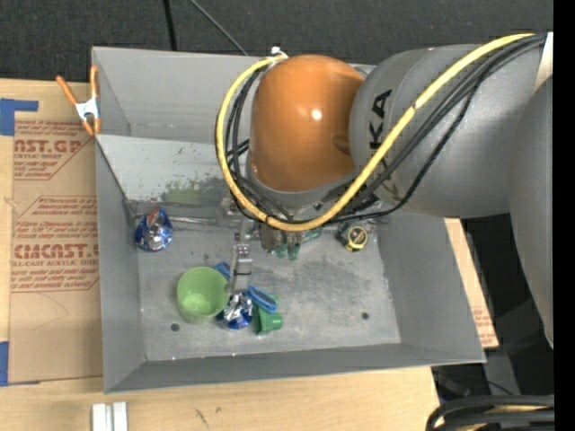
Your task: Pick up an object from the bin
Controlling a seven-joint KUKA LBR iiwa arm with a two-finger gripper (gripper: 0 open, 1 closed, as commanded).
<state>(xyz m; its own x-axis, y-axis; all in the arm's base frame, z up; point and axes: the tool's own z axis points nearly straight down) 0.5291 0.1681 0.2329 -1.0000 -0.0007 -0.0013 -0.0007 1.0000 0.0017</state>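
Reaching into the grey bin [119, 268] from the right with the arm [467, 133], low over the back half of the floor. At the wrist, a round orange cover [301, 124], looped by yellow and black cables [225, 133]. Below the cover, pointing down at the front-left part of the floor, the gripper [240, 296]. Not possible to tell from this view whether open, closed or gripping something.

Hanging with its tip over a small heap close to the front wall. Directly at the tip, on the floor: a crumpled wrapper [235, 316], blue and silver. Cannot say whether touched by the tip or only very near. Just left of the tip, touching the wrapper: a cup [199, 294], light green and round. Just right of the tip: a blue piece [260, 294], narrow, lying slanted. In front of this, touching it: a green piece [268, 320], darker than the cup, shape hard to read.

Well apart from the heap, near the left wall: a foil ball [153, 232], also blue and silver, alone on the floor. On the right side of the floor, just beside the edge of the arm: a ring [356, 237], small and brass-coloured. Between ring and gripper, partly hidden under the wrist: a small green thing [289, 250], kind not to be told.
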